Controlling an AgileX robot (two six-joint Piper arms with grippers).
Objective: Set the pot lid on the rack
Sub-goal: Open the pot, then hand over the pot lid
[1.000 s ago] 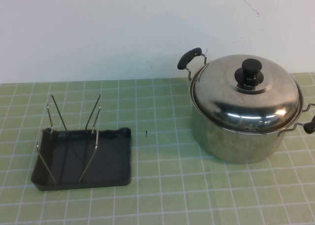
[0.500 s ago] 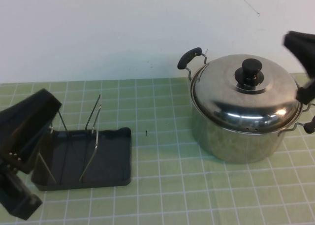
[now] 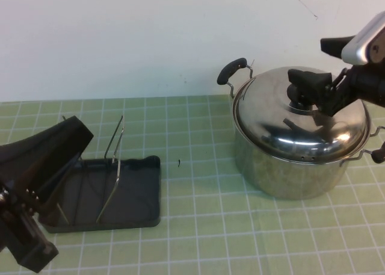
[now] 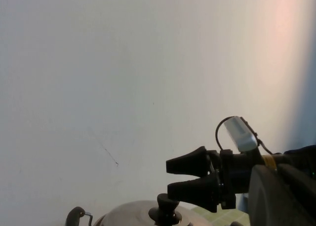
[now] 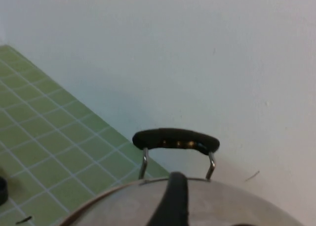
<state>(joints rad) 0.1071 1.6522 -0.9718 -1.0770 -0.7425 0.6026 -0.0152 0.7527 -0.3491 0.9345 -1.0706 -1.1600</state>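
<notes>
The steel pot lid [image 3: 277,121] sits on the pot [image 3: 283,173] at the right of the table. My right gripper [image 3: 308,89] reaches in from the right. It is open and hovers over the lid's centre, covering the black knob from above. In the left wrist view the right gripper [image 4: 170,176] has its fingers apart just above and beside the knob [image 4: 165,212]. In the right wrist view one finger [image 5: 173,201] hangs over the lid [image 5: 123,206]. The rack [image 3: 114,148] stands in its dark tray [image 3: 135,191] at the left. My left gripper [image 3: 63,142] hangs over the tray's left side and hides the left prongs.
The pot's black-tipped wire handles stick out at the back left [image 3: 231,70] and the right [image 3: 378,154]. A white wall runs along the back of the green checked mat [image 3: 198,227]. A small dark speck [image 3: 178,163] lies between rack and pot.
My right gripper has moved left from the frame's right edge to over the lid's knob. My left arm has shifted a little right and down over the rack's left side.
</notes>
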